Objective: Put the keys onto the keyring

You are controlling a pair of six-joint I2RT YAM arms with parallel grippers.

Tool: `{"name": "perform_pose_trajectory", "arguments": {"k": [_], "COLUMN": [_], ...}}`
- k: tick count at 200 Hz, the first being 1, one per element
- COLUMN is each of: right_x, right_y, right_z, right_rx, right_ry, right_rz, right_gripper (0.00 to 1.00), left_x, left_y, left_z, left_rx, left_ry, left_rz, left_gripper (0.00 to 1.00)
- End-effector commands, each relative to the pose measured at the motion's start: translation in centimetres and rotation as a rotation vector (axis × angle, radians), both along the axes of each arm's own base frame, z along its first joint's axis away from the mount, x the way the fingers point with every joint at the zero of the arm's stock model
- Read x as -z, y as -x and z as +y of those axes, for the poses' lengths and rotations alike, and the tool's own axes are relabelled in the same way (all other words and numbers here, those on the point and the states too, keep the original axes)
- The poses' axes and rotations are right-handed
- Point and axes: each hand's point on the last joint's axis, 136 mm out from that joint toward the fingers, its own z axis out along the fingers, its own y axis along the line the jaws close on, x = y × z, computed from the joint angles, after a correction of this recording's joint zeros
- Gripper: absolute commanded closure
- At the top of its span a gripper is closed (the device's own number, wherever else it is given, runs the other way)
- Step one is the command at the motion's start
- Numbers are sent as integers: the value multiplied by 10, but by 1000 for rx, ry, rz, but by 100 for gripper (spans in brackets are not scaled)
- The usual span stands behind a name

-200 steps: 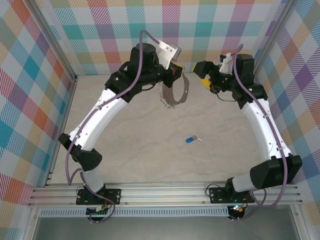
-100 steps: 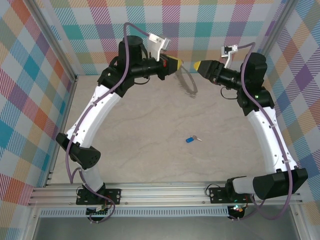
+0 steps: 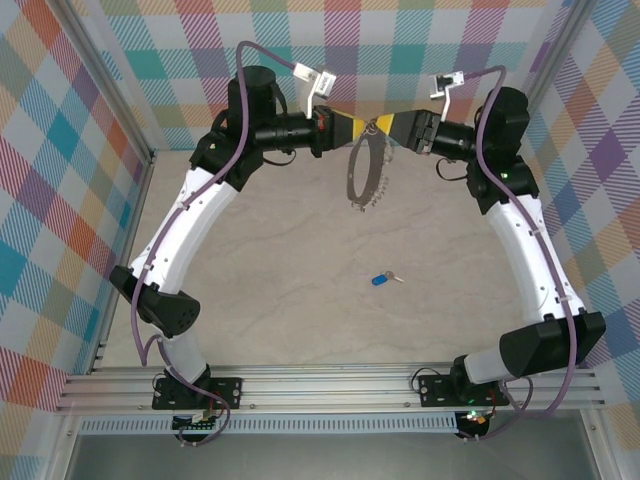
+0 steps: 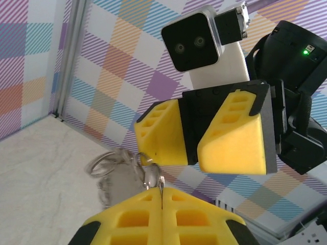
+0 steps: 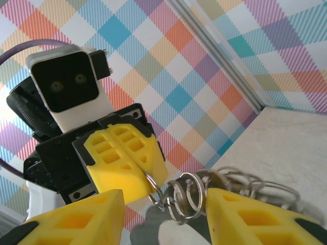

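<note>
The keyring (image 3: 351, 190), a thin silver hoop strung with small loops, hangs in the air at the back of the table. My left gripper (image 3: 358, 127) is shut on its top; in the left wrist view the wire runs into the seam of my closed fingers (image 4: 127, 219). My right gripper (image 3: 386, 125) faces it tip to tip and stands open. Its two fingers (image 5: 76, 219) sit on either side of the bunched loops of the keyring (image 5: 196, 196), with a gap left on one side. The blue-headed key (image 3: 379, 280) lies alone on the table, well below both grippers.
Checked walls (image 3: 430, 40) close the back and sides, with a metal corner post (image 3: 110, 90) at the left. The beige table (image 3: 280, 250) spreads between the arms. Both arms arch inward and meet high at the back.
Both grippers have risen and come together at the back. The keyring has swung to hang below them, and my right gripper's jaws have narrowed around its loops.
</note>
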Motion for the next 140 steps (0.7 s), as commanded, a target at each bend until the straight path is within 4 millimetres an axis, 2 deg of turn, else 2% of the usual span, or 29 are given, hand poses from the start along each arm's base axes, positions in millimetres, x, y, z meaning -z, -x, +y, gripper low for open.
{"name": "perform_pose_trajectory", "arguments": {"k": [1, 60, 71, 85, 108, 140], "right_x": [-20, -20, -18, -14, -11, -18], "right_y": [19, 23, 23, 21, 19, 22], "right_z": [11, 13, 12, 8, 2, -6], "right_rx": [-67, -71, -55, -15, 47, 105], "right_ry": [-6, -2, 6, 25, 43, 43], "right_rz": [-81, -78, -79, -79, -75, -92], "right_gripper": [57, 64, 62, 55, 52, 51], "left_x": [-27, -29, -29, -30, -30, -32], "left_y": [9, 10, 10, 11, 11, 14], "left_z": [3, 4, 4, 4, 5, 6], "left_rx": [39, 40, 39, 39, 38, 43], "left_ry": [57, 59, 59, 59, 56, 56], "left_rz": [-61, -64, -64, -64, -67, -69], "left_gripper": [100, 100, 100, 100, 100, 100]}}
